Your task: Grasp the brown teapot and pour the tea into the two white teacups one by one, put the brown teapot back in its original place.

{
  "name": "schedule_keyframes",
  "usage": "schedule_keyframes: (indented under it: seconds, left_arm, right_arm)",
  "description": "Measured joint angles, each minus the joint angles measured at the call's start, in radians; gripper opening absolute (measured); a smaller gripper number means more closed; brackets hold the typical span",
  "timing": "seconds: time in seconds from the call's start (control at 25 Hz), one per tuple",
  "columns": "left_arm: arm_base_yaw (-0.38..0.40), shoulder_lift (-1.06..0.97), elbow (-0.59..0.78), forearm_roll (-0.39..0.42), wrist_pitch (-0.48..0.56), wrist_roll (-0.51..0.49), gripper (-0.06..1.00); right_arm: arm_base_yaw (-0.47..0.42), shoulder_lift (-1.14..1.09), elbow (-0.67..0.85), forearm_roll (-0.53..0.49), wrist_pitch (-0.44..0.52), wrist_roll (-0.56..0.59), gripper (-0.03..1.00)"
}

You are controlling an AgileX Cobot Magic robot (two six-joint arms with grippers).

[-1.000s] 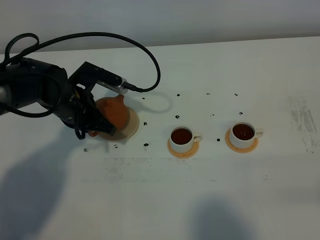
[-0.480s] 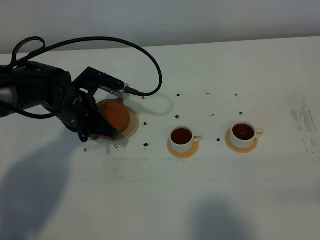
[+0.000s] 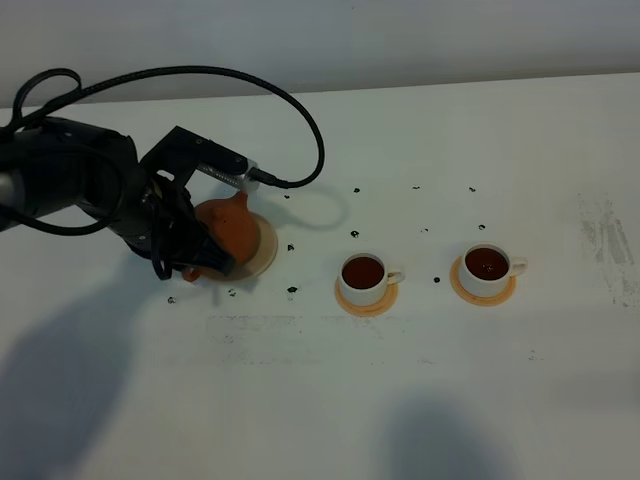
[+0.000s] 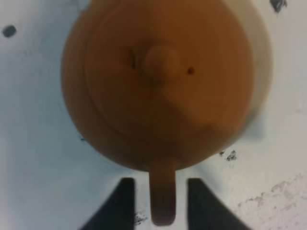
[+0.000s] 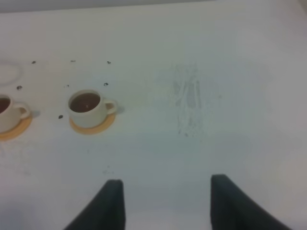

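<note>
The brown teapot [image 3: 233, 231] stands upright on the pale cream saucer [image 3: 266, 254] at the left of the table. My left gripper [image 3: 190, 262] is at its left side. In the left wrist view the lid and knob of the teapot [image 4: 163, 81] fill the picture, and my left gripper [image 4: 160, 184] is open, with a finger on each side of the loop handle [image 4: 163, 201] and a gap on both sides. Two white teacups [image 3: 363, 275] [image 3: 487, 267], both full of dark tea, stand right of the teapot. My right gripper [image 5: 165, 191] is open and empty, out of the exterior view.
Each cup stands on a small orange coaster [image 3: 367, 304] [image 3: 482, 294]. Dark specks dot the white table around the cups and the saucer. A black cable [image 3: 290, 110] loops over the left arm. The right wrist view shows both cups [image 5: 88, 106] [image 5: 7, 115] far off.
The teapot has stayed on the saucer. The left gripper's fingers now stand apart from the handle. The cups have not moved.
</note>
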Motion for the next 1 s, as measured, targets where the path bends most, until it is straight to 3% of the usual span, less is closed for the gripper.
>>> schedule_keyframes:
  seconds: [0.16, 0.32, 0.48, 0.8, 1.0]
  left_arm:
    - [0.000, -0.004, 0.000, 0.011, 0.010, -0.002, 0.46]
    - [0.009, -0.035, 0.000, 0.056, 0.012, -0.043, 0.47]
    - [0.067, -0.103, 0.000, 0.098, 0.045, -0.063, 0.44]
    - [0.213, -0.266, -0.001, 0.153, 0.261, -0.086, 0.42]
    - [0.257, -0.432, 0.055, 0.179, 0.332, -0.133, 0.42]
  right_arm:
    - [0.000, 0.000, 0.000, 0.000, 0.000, 0.000, 0.42]
    - [0.000, 0.000, 0.000, 0.000, 0.000, 0.000, 0.42]
    - [0.000, 0.000, 0.000, 0.000, 0.000, 0.000, 0.42]
    - [0.000, 0.000, 0.000, 0.000, 0.000, 0.000, 0.42]
    - [0.000, 0.000, 0.000, 0.000, 0.000, 0.000, 0.42]
